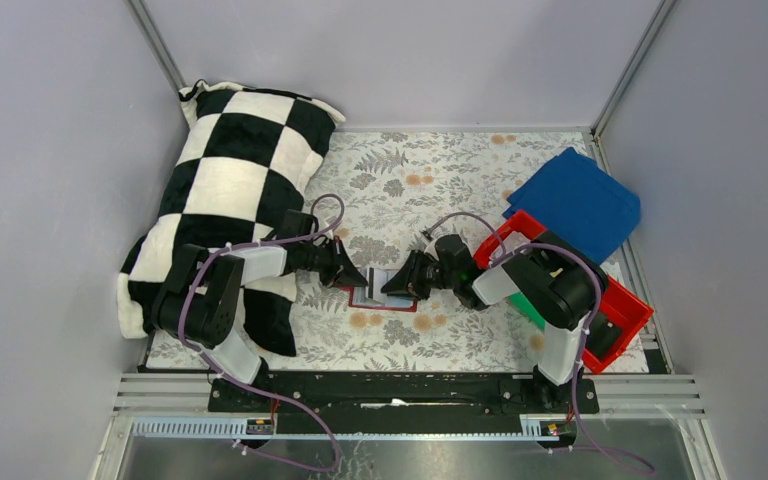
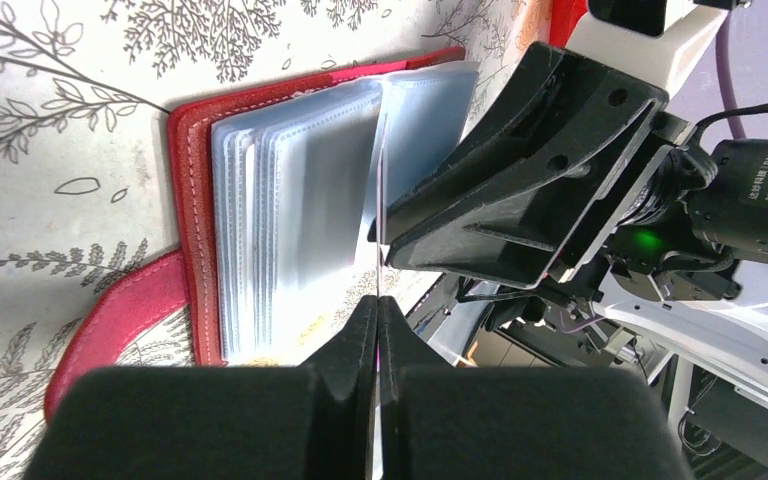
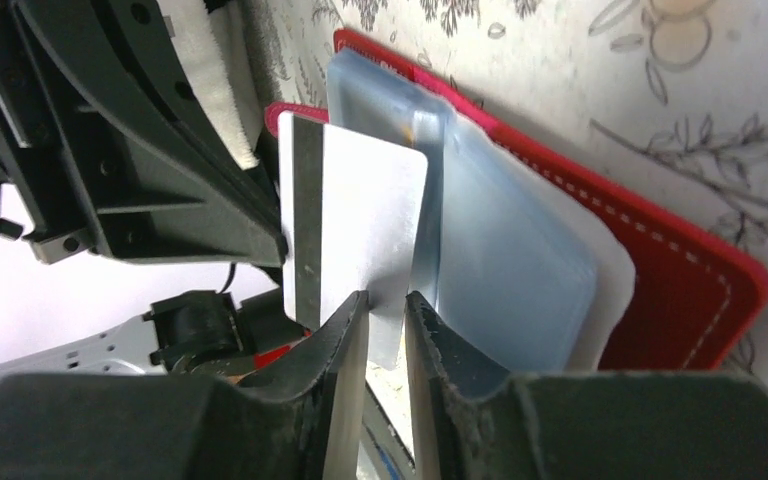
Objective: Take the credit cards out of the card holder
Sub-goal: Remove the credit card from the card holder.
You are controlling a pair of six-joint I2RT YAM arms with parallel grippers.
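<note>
The card holder [image 1: 396, 304] lies open on the floral mat, red-bordered [image 2: 192, 210], its clear sleeves [image 2: 290, 220] fanned out. One white credit card [image 3: 360, 220] with a dark stripe stands up from the sleeves [image 3: 510, 270]. My left gripper [image 1: 361, 279] [image 2: 378, 305] is shut on this card, seen edge-on. My right gripper [image 1: 390, 285] [image 3: 387, 300] faces it from the right. Its jaws stand a narrow gap apart around the card's lower edge, one finger touching its face. Other cards are hidden in the sleeves.
A black-and-white checkered pillow [image 1: 230, 190] lies at the left behind my left arm. A red bin [image 1: 620, 305] sits under my right arm, with a blue cloth [image 1: 575, 205] behind it. Grey walls enclose the mat.
</note>
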